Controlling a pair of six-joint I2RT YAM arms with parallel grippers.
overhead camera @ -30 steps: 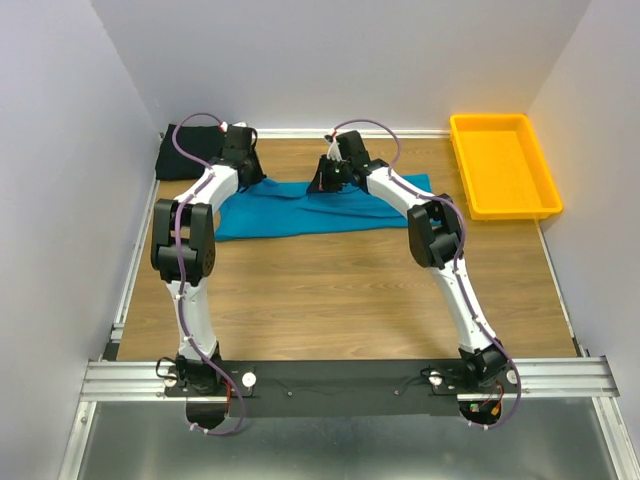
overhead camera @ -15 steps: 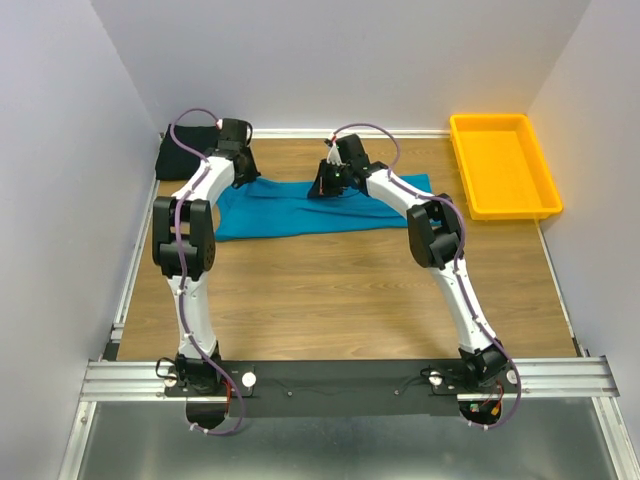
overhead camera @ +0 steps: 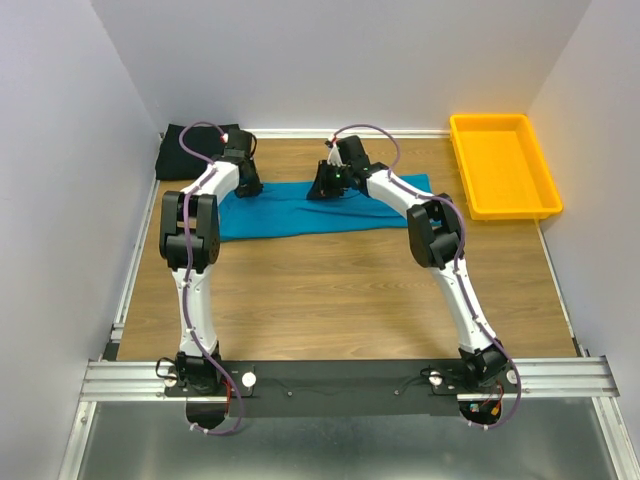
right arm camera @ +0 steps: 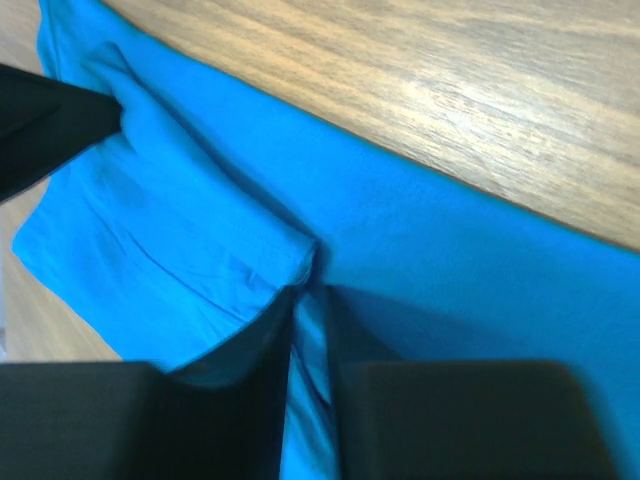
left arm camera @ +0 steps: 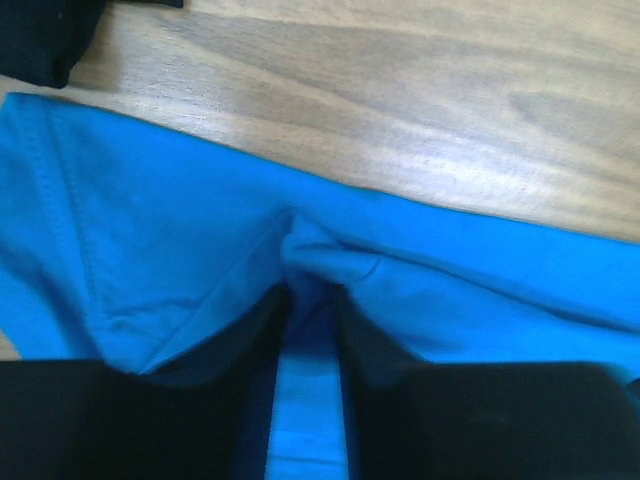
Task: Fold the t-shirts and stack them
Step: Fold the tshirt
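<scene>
The teal-blue t-shirt [overhead camera: 300, 212] lies as a long folded band across the far middle of the table. My left gripper [overhead camera: 246, 183] is opening on a pinch of its far left edge; the left wrist view shows cloth [left arm camera: 180, 250] bunched between the fingers [left arm camera: 250, 340]. My right gripper [overhead camera: 325, 188] is opening on a fold of the same shirt at its far edge; in the right wrist view the cloth [right arm camera: 450, 260] is at the fingertips [right arm camera: 275, 320]. The black t-shirt [overhead camera: 185, 150] lies folded in the far left corner, its edge also in the left wrist view [left arm camera: 40, 40].
A yellow plastic tray [overhead camera: 500, 165] stands at the far right corner. Grey walls close in the table on the left, back and right. A metal rail [overhead camera: 350, 378] carries both arm bases at the near edge.
My left gripper has moved slightly toward the near side along the shirt's left end, drawing that end in. The right gripper has hardly moved.
</scene>
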